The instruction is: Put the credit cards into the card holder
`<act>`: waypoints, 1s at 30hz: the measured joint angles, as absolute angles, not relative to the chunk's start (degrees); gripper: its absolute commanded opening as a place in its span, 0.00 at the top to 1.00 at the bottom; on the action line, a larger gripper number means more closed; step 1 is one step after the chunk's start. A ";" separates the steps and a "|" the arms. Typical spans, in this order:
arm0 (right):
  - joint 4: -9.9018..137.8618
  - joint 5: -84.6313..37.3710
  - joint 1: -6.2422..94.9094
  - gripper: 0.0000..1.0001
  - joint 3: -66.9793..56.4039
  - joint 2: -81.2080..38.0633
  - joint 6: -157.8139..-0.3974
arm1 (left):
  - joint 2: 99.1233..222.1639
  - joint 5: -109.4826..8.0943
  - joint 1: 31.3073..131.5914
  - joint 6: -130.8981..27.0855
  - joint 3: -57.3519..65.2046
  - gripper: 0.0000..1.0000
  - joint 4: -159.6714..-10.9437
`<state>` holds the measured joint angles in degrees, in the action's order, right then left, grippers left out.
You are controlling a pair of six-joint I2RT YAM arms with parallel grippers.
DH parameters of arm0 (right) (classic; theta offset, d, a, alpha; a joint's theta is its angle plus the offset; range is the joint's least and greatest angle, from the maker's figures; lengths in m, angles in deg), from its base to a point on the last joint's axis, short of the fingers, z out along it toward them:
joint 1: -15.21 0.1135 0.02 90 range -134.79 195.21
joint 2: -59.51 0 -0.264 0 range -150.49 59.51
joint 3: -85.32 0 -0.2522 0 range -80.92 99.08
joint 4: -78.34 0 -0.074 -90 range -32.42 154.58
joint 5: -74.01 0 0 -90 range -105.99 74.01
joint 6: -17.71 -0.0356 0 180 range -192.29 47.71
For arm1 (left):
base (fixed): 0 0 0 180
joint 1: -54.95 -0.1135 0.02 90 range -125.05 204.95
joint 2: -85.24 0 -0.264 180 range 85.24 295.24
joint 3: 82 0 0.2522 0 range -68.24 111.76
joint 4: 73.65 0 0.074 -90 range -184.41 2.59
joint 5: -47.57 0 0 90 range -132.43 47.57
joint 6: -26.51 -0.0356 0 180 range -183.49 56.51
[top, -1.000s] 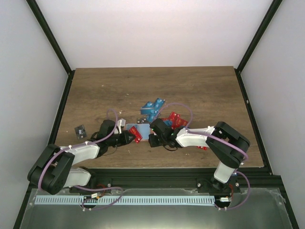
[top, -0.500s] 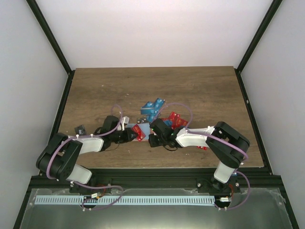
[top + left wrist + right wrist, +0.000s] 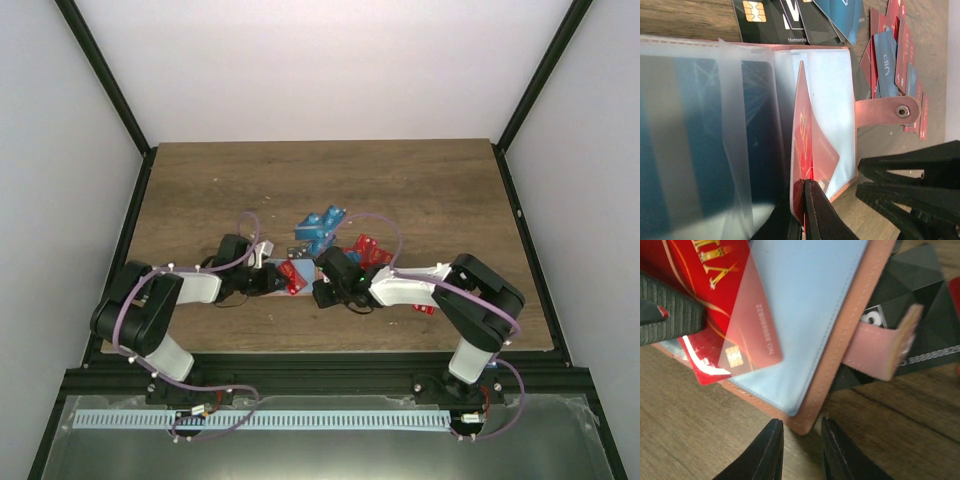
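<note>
Since a second ago the left arm (image 3: pixel 150 310) has folded up and swung in toward the middle. That has carried the left claw (image 3: pixel 803 184) a little further right, so the red card (image 3: pixel 802 125) it pinches now reaches deeper over the open holder (image 3: pixel 832 75). The right arm has hardly moved.

I judge the insertion to be not yet done. In the right wrist view the card's chip corner shows paler as part of its own face, while the whole card is bare and glossy on top of the holder. The left claw is clamped together on the card's near edge, with the card slanting, its printed face up. The right claw (image 3: pixel 801 442) has its fingers slightly apart, gripping nothing, just off the holder's near corner on the surface (image 3: pixel 695 440).

The holder lies open mid-surface. It has a salmon-tan leather-like cover with a stitched rim, pale blue lining, floppy clear sleeves (image 3: pixel 740 125) and a strap (image 3: pixel 885 109) with a metal snap. Loose cards (image 3: pixel 325 228) lie heaped just beyond it, thin, stiff, shiny plastic in blue, red and black.
</note>
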<state>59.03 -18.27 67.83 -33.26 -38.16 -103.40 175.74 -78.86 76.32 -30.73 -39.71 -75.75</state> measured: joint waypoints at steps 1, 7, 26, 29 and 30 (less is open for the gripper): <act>59.01 -18.38 67.43 0.76 -33.26 -38.16 -102.99 | 176.17 -79.29 76.21 -30.76 -39.45 0.96 -75.77; 59.12 -19.43 64.29 0.76 -33.18 -38.29 -100.74 | 179.47 -82.33 76.03 -30.69 -37.04 0.96 -76.60; 59.52 -20.85 60.37 0.76 -30.27 -40.91 -96.72 | 180.59 -83.53 79.77 -25.58 -36.85 0.96 -76.60; 59.67 -21.40 60.26 0.76 -29.96 -41.24 -96.74 | 180.59 -83.40 80.49 -24.35 -37.35 0.96 -75.90; 59.80 -21.60 60.26 0.76 -29.96 -41.31 -96.76 | 180.50 -83.21 80.75 -23.87 -37.65 0.96 -75.49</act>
<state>59.80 -21.60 60.26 -29.96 -41.31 -96.76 180.50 -83.21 80.75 -23.87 -37.65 -75.49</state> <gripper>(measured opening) 0.237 0.043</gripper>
